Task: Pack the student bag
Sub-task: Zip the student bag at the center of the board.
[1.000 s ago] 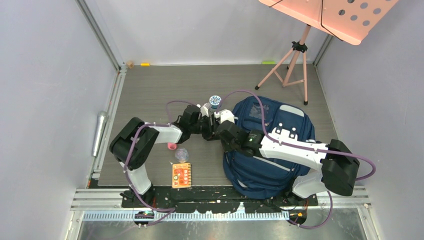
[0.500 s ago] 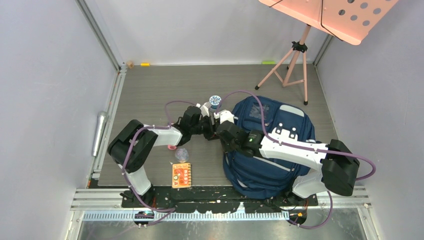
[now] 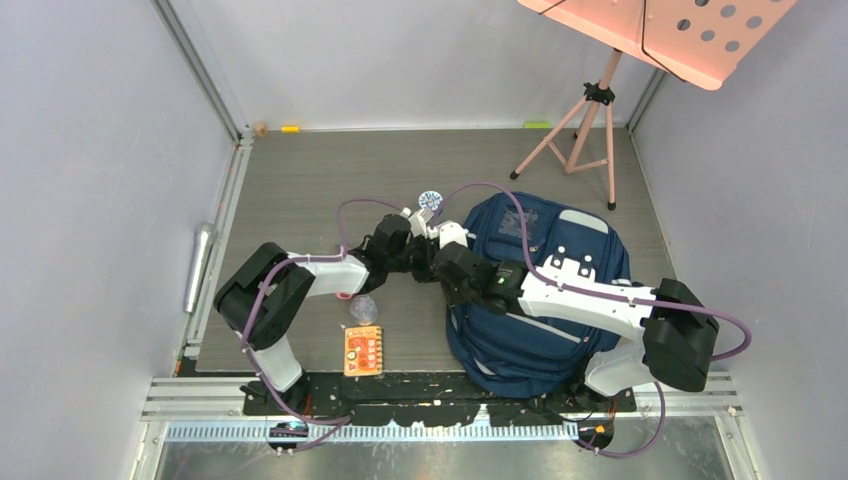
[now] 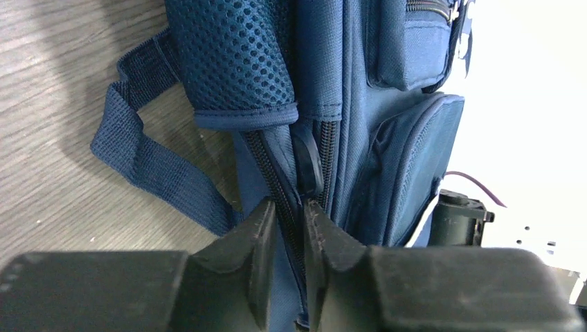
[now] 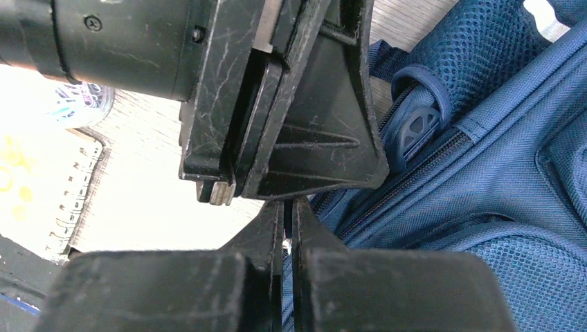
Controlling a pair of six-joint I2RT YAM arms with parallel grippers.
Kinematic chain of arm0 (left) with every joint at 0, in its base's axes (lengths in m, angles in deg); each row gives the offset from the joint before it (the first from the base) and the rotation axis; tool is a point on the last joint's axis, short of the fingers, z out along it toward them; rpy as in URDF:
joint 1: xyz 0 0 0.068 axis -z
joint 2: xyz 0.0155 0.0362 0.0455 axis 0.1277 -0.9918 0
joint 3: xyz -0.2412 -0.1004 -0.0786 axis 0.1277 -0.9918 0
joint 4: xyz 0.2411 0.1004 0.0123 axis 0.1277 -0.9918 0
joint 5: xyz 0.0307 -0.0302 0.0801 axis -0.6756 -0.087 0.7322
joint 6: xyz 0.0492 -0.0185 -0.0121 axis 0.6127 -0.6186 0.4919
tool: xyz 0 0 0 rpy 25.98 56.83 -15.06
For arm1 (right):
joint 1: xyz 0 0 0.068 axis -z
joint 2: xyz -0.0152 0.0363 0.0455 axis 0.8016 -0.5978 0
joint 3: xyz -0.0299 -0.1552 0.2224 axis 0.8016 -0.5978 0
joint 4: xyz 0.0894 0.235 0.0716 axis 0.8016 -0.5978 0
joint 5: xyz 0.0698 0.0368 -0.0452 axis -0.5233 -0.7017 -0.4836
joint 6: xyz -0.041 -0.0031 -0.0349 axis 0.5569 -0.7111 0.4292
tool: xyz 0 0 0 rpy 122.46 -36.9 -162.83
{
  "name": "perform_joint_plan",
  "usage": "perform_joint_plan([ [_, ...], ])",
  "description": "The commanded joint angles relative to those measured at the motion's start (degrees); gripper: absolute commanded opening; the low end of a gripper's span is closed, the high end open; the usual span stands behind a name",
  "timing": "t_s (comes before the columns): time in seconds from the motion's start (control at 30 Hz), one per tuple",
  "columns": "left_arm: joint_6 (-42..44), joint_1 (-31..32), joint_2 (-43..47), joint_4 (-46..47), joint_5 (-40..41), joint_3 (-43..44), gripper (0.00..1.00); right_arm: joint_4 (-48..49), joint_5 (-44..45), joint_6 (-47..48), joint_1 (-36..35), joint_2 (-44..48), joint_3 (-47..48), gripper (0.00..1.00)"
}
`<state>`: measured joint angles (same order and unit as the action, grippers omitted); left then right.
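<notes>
At the far left edge of the student bag (image 3: pixel 510 350), which is lying flat on the table (image 3: pixel 300 180), the right gripper (image 5: pixel 288 204) is clenching shut against the fabric while the left gripper (image 4: pixel 289 206) is straddling the zip (image 4: pixel 266 159) with a narrow gap, its grip unclear.

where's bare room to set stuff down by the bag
Widest bare patch: between the back wall and the left arm. A smaller one between the notebook and the bag. Crowded at the bag's left edge: the right arm meets the left there.
</notes>
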<state>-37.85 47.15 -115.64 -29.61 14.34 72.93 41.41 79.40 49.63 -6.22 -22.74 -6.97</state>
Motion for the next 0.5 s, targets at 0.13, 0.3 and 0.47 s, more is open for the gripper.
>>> perform_joint_plan([
  [0.13,7.89,-1.54,-0.22,-9.44,-2.02,8.15,0.00,0.87,-4.17,-2.14,-1.63,2.26,3.92,0.00],
  [0.3,9.19,-5.69,-2.18,-10.40,-3.27,11.55,0.00,1.17,-5.47,-2.14,-3.32,3.46,3.72,0.00],
  [0.47,10.96,-9.21,-5.99,-10.84,-5.44,15.95,0.00,2.12,-6.29,-2.55,-5.25,3.36,4.38,0.00],
])
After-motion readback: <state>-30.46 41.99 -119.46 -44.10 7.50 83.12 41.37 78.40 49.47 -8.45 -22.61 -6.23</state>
